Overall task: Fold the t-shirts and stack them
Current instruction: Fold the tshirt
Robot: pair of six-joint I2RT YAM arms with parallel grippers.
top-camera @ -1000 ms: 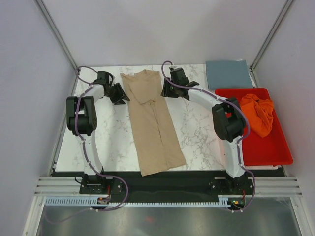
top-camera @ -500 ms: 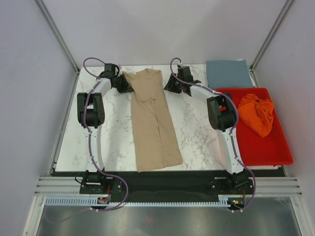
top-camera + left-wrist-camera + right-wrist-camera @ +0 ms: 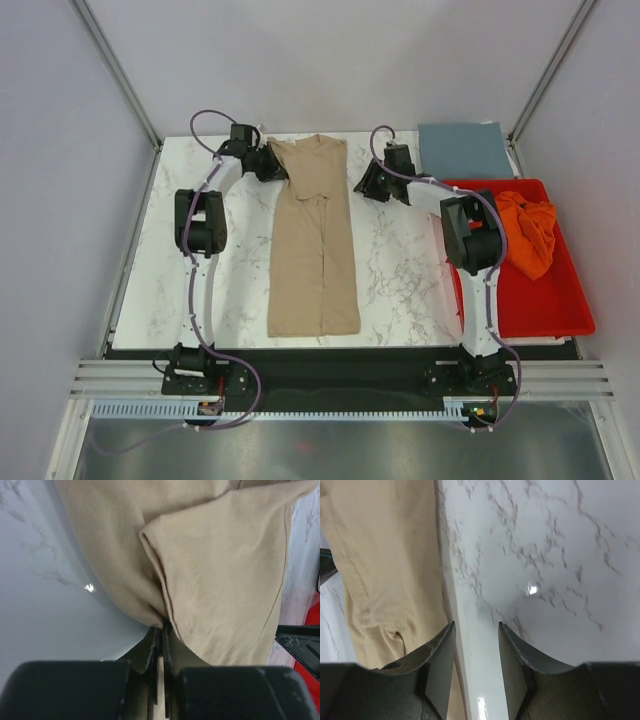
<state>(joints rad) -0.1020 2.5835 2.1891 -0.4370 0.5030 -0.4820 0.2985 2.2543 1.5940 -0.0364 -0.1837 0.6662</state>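
The tan t-shirt (image 3: 318,240) lies folded lengthwise in a long strip down the middle of the marble table (image 3: 400,270). My left gripper (image 3: 272,165) is shut on the shirt's far left edge; the left wrist view shows the cloth (image 3: 220,565) pinched at the fingertips (image 3: 163,626). My right gripper (image 3: 366,185) is open and empty just right of the shirt's far end; its wrist view shows bare marble between the fingers (image 3: 440,655) and tan cloth (image 3: 385,555) to the left. The blue-grey t-shirt (image 3: 464,150) lies folded flat at the far right. The orange t-shirt (image 3: 528,230) is bunched in the red tray (image 3: 540,310).
The red tray stands at the right edge of the table, right next to my right arm. Grey enclosure walls (image 3: 60,200) close in the sides and back. A black strip (image 3: 330,365) runs along the near edge by the arm bases.
Both arms have swung toward the far right. The left gripper has dragged the shirt's far end right, straightening the strip. The right gripper has moved off the shirt and stands open.
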